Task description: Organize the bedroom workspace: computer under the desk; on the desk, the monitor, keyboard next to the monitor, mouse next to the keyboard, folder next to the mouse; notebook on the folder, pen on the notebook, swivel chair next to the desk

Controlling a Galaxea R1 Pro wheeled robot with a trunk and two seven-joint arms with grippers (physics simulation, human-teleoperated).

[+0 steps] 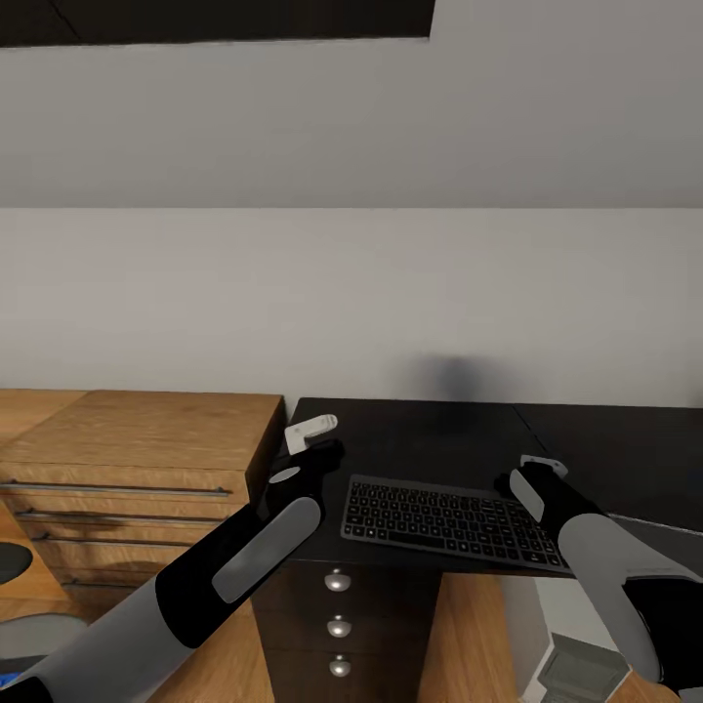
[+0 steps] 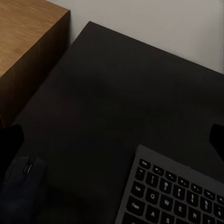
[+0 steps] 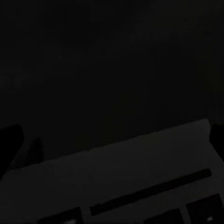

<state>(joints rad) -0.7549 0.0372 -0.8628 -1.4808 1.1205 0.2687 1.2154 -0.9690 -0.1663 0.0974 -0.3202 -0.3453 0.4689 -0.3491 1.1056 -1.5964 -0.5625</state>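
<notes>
Both arms flank the keyboard (image 1: pixel 444 520) on the desk (image 1: pixel 430 439) — gripper jaws' state unclear.

The bench (image 1: pixel 430 444) is showing glossy black, its drawers' round knobs (image 1: pixel 337 581) silver. The keyboard (image 1: pixel 449 520) is showing black keys with pale lettering in a dark grey frame. Left, the shelving unit (image 1: pixel 137 439) is showing light wood grain. The wall (image 1: pixel 351 293) is looking pale grey.

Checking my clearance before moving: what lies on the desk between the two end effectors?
In the head view, the slim black keyboard lies on the glossy black desk between the left end effector and the right end effector; nothing else shows there.
</notes>
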